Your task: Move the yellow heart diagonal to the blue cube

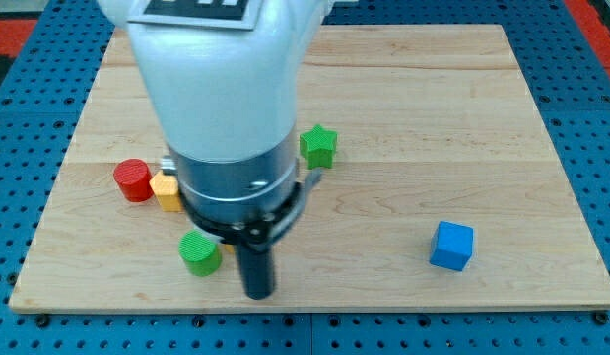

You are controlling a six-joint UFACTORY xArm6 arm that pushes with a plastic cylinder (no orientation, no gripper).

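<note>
From where I stand, the arm's big white body fills the upper middle of the frame and hides a good patch of the counter (pixel 403 89). The tool here is just a dark rod with nothing to open or close, and it carries nothing; its tip (pixel 258 294) sits low in the frame, just right of the green cylinder (pixel 200 252).

The yellow heart (pixel 168 190) peeks out at the arm's left edge, touching or nearly touching the green cylinder. Its shape is mostly hidden. The blue cube (pixel 451 246) rests well apart, at the lower right. A green star (pixel 318 146) stands near the middle.

To do this well, I'd say the tip should come round to the heart's left side, slipping between it and the green cylinder, then push rightward in a steady line.

There's open wood across the middle and right, so room is plentiful. The cube sits near the bottom edge, so an upper diagonal spot looks safer.
</note>
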